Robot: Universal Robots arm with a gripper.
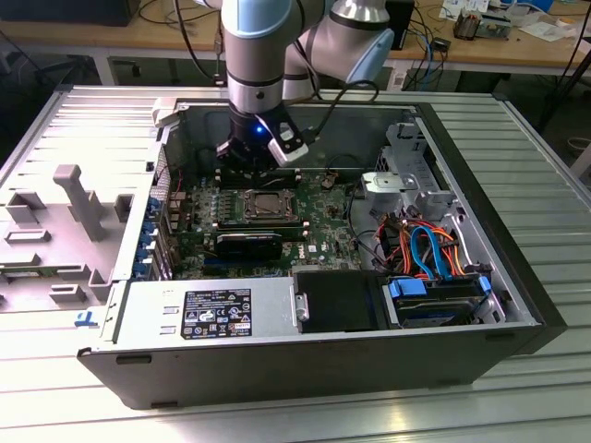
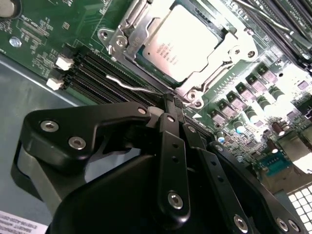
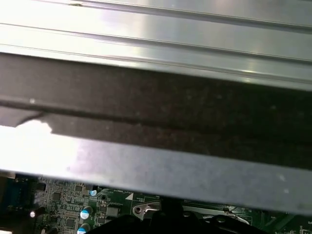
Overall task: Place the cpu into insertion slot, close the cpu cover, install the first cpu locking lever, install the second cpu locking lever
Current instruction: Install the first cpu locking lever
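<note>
The cpu (image 2: 187,44) lies flat in the insertion slot (image 1: 268,205), its silver top showing through the window of the cpu cover (image 2: 120,40). The cover lies down over the chip. A thin silver wire lever (image 2: 127,86) stands off the socket's edge across the dark memory slots and runs toward my fingertips. My gripper (image 2: 170,101) is just off one corner of the socket, its black fingers drawn together at the lever's end. In the exterior view my gripper (image 1: 251,168) hangs inside the open computer case, just behind the socket.
Long memory slots (image 2: 92,73) and rows of capacitors (image 2: 253,105) flank the socket. The case's metal wall (image 3: 156,161) is close to the wrist. A power supply (image 1: 212,314) and a drive cage with coloured cables (image 1: 429,254) fill the case's near side. A grey plastic shroud (image 1: 69,217) lies outside.
</note>
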